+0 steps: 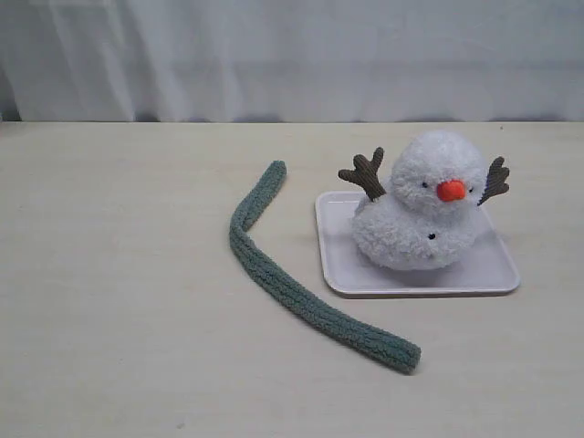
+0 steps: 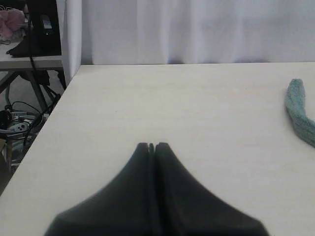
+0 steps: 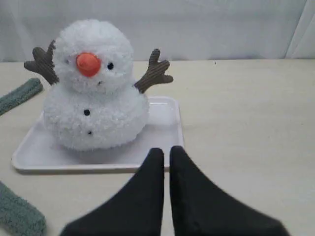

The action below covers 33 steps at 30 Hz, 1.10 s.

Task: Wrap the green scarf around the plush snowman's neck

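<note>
Exterior view: fuzzy scarf (image 1: 292, 294), fluffy snowman (image 1: 418, 224)

The snowman (image 1: 424, 214) sits upright on the tray (image 1: 495, 266). The scarf (image 1: 278, 285) lies curved just beside the tray.

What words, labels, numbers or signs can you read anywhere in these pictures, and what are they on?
No text can be read in any view.
The plush snowman, the green scarf, the white tray and the table show no print, tag or label.
The dark equipment beside the table in the left wrist view is too small and blurred to show any lettering.
</note>
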Motion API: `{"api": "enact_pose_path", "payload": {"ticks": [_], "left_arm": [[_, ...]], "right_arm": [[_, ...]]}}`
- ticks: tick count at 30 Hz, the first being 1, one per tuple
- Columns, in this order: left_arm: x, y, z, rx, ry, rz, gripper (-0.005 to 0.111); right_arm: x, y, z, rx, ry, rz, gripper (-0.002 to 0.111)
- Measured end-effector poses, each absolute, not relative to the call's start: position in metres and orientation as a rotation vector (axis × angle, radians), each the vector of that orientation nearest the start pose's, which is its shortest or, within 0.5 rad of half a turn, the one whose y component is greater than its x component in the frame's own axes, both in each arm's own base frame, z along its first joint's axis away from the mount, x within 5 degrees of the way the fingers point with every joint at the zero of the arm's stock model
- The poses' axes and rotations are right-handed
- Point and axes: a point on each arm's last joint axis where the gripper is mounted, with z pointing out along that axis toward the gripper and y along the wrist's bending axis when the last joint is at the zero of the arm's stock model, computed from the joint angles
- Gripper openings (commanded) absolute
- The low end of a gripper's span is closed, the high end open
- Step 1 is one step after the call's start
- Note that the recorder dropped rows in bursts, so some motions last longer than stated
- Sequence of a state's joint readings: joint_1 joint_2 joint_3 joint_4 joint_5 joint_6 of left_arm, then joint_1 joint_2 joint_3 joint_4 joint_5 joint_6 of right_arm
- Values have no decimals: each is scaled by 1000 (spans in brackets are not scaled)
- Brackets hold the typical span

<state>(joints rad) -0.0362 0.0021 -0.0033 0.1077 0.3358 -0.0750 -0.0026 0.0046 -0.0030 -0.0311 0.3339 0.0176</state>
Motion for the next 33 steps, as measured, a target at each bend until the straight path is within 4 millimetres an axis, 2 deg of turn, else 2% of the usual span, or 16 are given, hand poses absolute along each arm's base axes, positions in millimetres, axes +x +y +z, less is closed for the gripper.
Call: {"api": "enact_pose_path", "payload": {"ticks": [3, 8, 12, 15, 18, 23, 29, 33], "left_arm": [[54, 1, 184, 32, 1816, 25, 0], [54, 1, 184, 32, 1816, 25, 0], [54, 1, 184, 32, 1816, 25, 0], [54, 1, 184, 32, 1816, 25, 0], [54, 1, 184, 32, 1816, 25, 0], [54, 1, 184, 32, 1816, 25, 0], [54, 1, 184, 32, 1816, 25, 0], [54, 1, 184, 32, 1816, 25, 0]], "right_arm": [[56, -1, 198, -4, 1665, -16, 4], [51, 1, 237, -6, 1221, 2, 4], [41, 1, 257, 101, 980, 217, 4], [38, 2, 263, 168, 912, 376, 4], [37, 3, 278, 175, 973, 407, 4], [42, 2, 315, 210, 1192, 349, 7], [64, 3, 355, 128, 1451, 274, 34], [86, 13, 372, 17, 1673, 251, 54]]}}
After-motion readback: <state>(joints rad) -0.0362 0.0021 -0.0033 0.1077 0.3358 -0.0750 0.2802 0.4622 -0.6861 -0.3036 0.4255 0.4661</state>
